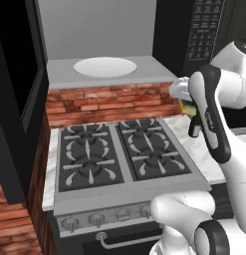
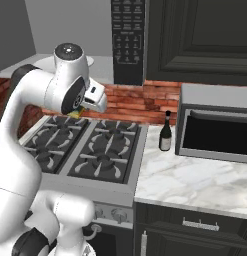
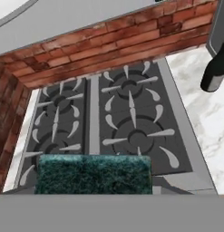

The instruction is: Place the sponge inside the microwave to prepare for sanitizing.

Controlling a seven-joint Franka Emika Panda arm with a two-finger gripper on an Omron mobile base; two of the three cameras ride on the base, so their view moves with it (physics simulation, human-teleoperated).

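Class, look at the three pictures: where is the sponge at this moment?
The sponge is held in the gripper, in the air above the stove, below the open microwave; the hand view shows its green top.

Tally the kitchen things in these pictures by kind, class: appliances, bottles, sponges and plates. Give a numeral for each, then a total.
Appliances: 3, the microwave, the stove, the silver-grey oven box
Bottles: 1, dark bottle
Sponges: 1, sponge, held up over the stove
Plates: 1, white round plate
Total: 6
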